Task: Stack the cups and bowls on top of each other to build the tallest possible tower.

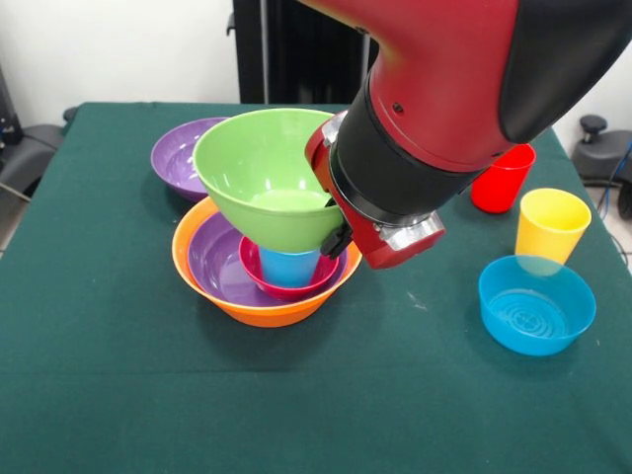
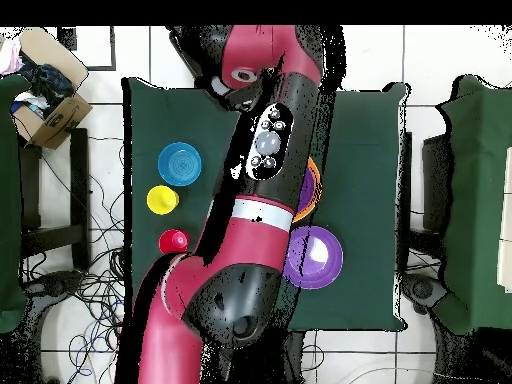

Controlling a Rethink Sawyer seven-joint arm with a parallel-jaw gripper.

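The tower stands mid-table: a large orange bowl (image 1: 259,308) holds a purple bowl (image 1: 215,261), a small pink-red bowl (image 1: 296,286) and a blue cup (image 1: 289,268). A lime green bowl (image 1: 262,178) sits tilted with its base on the blue cup. My gripper (image 1: 334,225) is at the green bowl's right rim and shut on it, with one black finger (image 1: 338,239) showing outside the wall. In the overhead view the arm hides the tower, apart from a sliver of the orange bowl (image 2: 316,186). The small orange bowl is out of view.
A second purple bowl (image 1: 180,154) (image 2: 313,257) lies just behind the tower. A red cup (image 1: 502,178) (image 2: 173,241), a yellow cup (image 1: 551,225) (image 2: 162,199) and a small blue bowl (image 1: 536,304) (image 2: 181,163) stand apart in a row on the other side.
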